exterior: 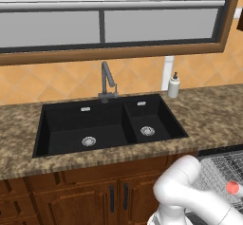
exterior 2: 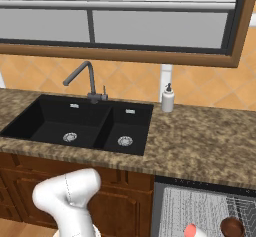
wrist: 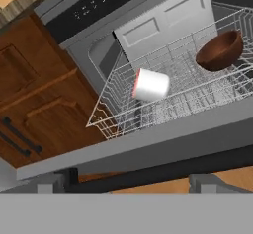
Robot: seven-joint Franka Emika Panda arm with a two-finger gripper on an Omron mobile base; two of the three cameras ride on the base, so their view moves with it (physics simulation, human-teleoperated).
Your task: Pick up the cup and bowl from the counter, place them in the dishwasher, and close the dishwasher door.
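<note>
With the white cup (wrist: pixel 150 85) lying on its side and the brown bowl (wrist: pixel 221 50) at upper right both racked, the dishwasher door (wrist: pixel 148 144) across mid-frame should be pushed up squarely by the end effector (wrist: pixel 127 184), its tips spread, empty.

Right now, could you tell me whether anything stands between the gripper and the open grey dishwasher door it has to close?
Nothing visible does. In the hand view the grey metal dishwasher door lies open just above the gripper, its dark bar handle nearest. The white cup with a red rim and the brown bowl already lie in the pale wire rack beyond.
</note>
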